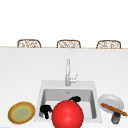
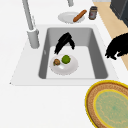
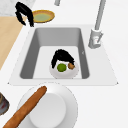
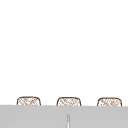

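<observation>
A white bowl (image 2: 63,68) lies on the sink floor and holds a green lime (image 2: 66,59) and a small brown piece (image 2: 57,62). My right hand (image 2: 64,42) reaches down into the basin, its straight fingers spread just over the bowl's far rim beside the lime (image 3: 61,67); it holds nothing. In the front view this right hand (image 1: 75,98) peeks out behind a big red ball (image 1: 67,114). My left hand (image 1: 46,111) hangs over the sink's front left corner, fingers drooping loosely, near a yellow-rimmed plate (image 1: 21,112).
The tall faucet (image 1: 67,72) stands at the back of the sink (image 1: 93,86). Right of the sink a white plate (image 1: 111,100) carries a long brown loaf (image 1: 114,109), with a dark jar (image 1: 115,117) beside it. Three woven chair backs (image 1: 68,44) line the counter's far edge.
</observation>
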`<control>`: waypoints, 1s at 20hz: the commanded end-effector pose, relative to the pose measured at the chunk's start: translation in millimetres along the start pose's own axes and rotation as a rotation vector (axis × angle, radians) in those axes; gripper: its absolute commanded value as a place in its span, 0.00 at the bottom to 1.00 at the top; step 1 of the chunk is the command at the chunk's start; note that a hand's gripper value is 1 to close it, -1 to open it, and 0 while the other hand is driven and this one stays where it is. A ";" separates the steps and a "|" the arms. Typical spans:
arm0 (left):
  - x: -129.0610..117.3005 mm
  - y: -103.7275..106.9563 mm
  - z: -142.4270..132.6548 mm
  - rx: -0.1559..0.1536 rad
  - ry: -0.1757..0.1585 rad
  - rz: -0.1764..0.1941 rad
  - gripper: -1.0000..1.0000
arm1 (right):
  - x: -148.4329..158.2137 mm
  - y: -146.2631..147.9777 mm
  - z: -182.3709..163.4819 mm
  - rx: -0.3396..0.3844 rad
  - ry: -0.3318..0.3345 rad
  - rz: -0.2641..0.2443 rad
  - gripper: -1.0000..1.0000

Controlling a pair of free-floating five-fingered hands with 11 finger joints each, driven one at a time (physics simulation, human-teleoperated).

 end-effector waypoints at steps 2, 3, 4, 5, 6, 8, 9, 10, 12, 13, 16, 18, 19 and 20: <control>0.0 0.0 0.0 0.000 0.000 0.000 0.50 | -2.6 -21.5 17.8 -0.073 0.020 0.020 0.00; 0.0 0.0 0.0 0.000 0.000 0.000 0.50 | -3.0 -24.5 22.3 -0.070 0.028 0.014 0.00; 0.0 0.0 0.0 0.000 0.000 0.000 0.50 | -3.3 -27.2 27.3 -0.059 0.029 0.006 0.00; 0.0 0.0 0.0 0.000 0.000 0.000 0.50 | -2.6 -31.5 30.0 -0.052 0.037 -0.004 0.00; 0.0 0.0 0.0 0.000 0.000 0.000 0.50 | -1.7 -34.6 37.3 -0.050 0.037 -0.010 0.00; 0.0 0.0 0.0 0.000 0.000 0.000 0.50 | 1.1 -43.2 52.1 -0.051 0.034 -0.021 0.00; 0.0 0.0 0.0 0.000 0.000 0.000 0.50 | 1.5 -49.6 57.8 -0.062 0.029 -0.016 0.00; 0.0 0.0 0.0 0.000 0.000 0.000 0.50 | 2.1 -55.6 63.3 -0.076 0.026 -0.003 0.00; 0.0 0.0 0.0 0.000 0.000 0.000 0.50 | 5.0 -67.4 73.7 -0.081 0.025 0.002 0.00; 0.0 0.0 0.0 0.000 0.000 0.000 0.50 | 6.2 -72.1 77.5 -0.084 0.014 -0.002 0.00; 0.0 0.0 0.0 0.000 0.000 0.000 0.50 | 10.1 -82.9 88.7 -0.108 -0.007 -0.001 0.00; 0.0 0.0 0.0 0.000 0.000 0.000 0.50 | 12.6 -93.2 97.4 -0.130 -0.001 0.021 0.00; 0.0 0.0 0.0 0.000 0.000 0.000 0.50 | 14.3 -98.9 102.7 -0.134 0.001 0.026 0.00; 0.0 0.0 0.0 0.000 0.000 0.000 0.50 | 15.6 -104.2 107.8 -0.140 0.003 0.032 0.00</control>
